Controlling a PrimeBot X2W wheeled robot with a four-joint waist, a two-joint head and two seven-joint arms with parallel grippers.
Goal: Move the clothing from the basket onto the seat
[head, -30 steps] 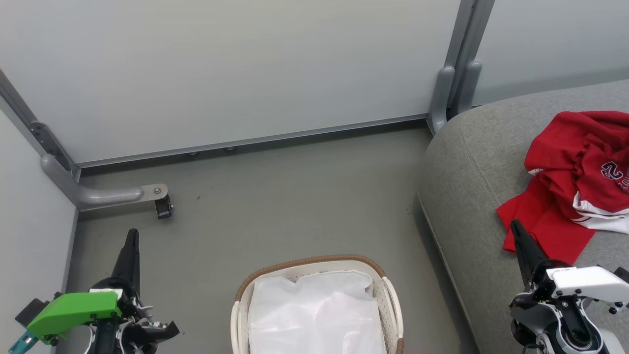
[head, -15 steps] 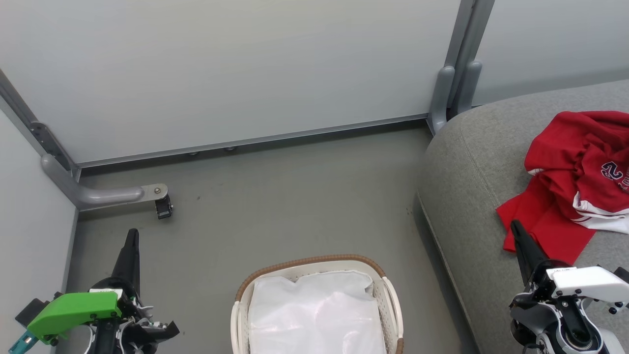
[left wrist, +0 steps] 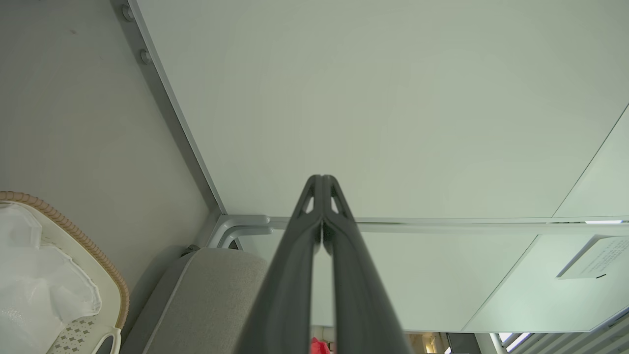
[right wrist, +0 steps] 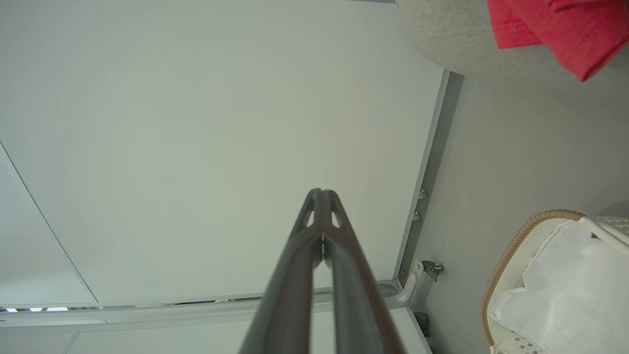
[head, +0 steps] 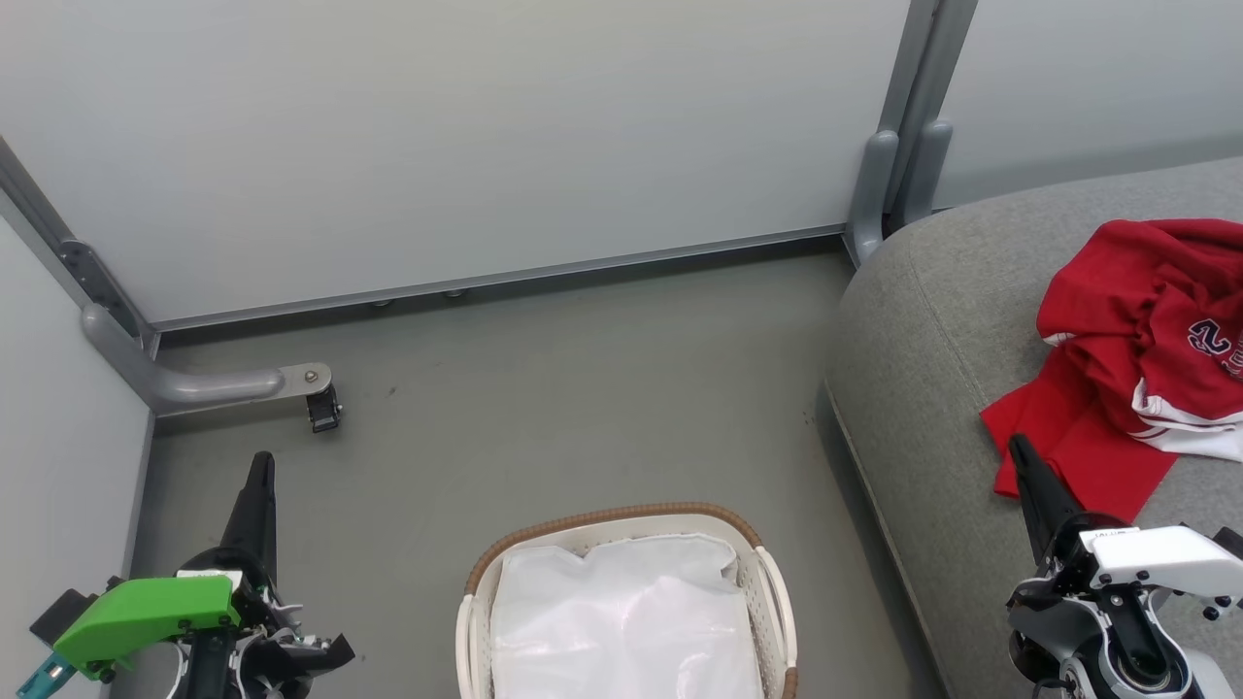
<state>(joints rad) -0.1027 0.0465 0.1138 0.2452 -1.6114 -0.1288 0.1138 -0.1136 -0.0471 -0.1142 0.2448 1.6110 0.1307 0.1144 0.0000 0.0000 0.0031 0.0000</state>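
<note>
Head view puts the oval white basket [head: 772, 582], with its brown woven rim, on the grey floor [head: 583, 388] at the bottom centre, its white cloth liner [head: 621, 621] crumpled inside. On the grey seat [head: 923, 320] at the right lie two pieces of clothing. The plain red garment [head: 1078, 451] is spread flat near the seat's front edge. The jersey [head: 1136, 311], with white striped trim and partly visible lettering, is bunched on top of it and runs off the right edge.

The left gripper [head: 260, 464] hovers over the floor to the left of the basket. The left wrist view shows its two dark fingers pressed together at the tips with nothing between them. The right gripper [head: 1017, 447] points up beside the plain red garment's near corner, and whether it touches the cloth cannot be told. In the right wrist view its fingers likewise meet at the tips, gripping nothing.
</note>
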